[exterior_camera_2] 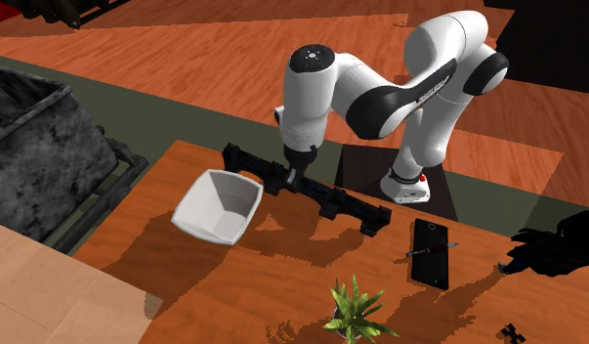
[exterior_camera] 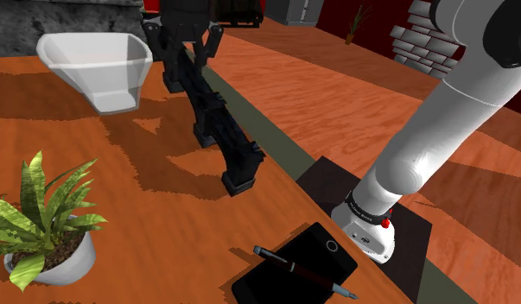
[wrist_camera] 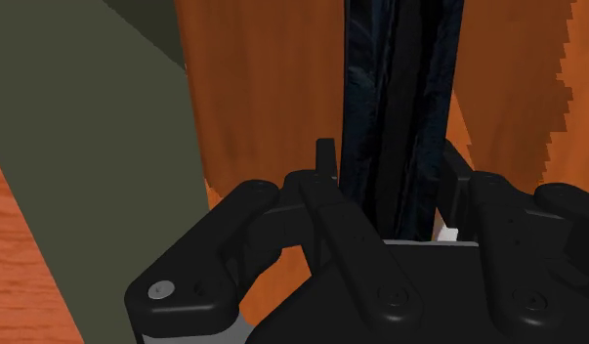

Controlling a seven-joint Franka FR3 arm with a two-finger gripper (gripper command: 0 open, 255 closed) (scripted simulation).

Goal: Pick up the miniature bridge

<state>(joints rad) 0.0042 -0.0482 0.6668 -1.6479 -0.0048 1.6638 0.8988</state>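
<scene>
Clamped across the black miniature bridge (exterior_camera: 217, 121) with the fingers (wrist_camera: 326, 166), one pressed against each long side of the deck. Gripping between the bridge's middle and its end by the white bowl (exterior_camera: 98, 65). Pointing straight down from the white arm (exterior_camera: 440, 112) above.

Bridge lying lengthwise on the orange wood-grain counter (exterior_camera: 155, 224), just inside the edge on the stand (exterior_camera: 414, 242) side and parallel to it. One end beside the bowl, the other about halfway along that edge, with its foot down on the wood.

Farther along the same edge, near that foot but apart from it: a black phone (exterior_camera: 293, 268), flat, close to the rim. Across the phone, a dark pen (exterior_camera: 303, 271) with a pale tip, laid diagonally.

Bowl squarish, opening upward, just beside the gripped half of the bridge on the side away from the stand. Hard to tell whether touching the bridge or merely close.

Toward the opposite edge, well apart from the bridge: a green leafy plant (exterior_camera: 42, 220) in a white pot (exterior_camera: 73, 259).

Beyond the stand-side edge, an olive-grey strip (wrist_camera: 77, 147) of floor, then more orange wood.
</scene>
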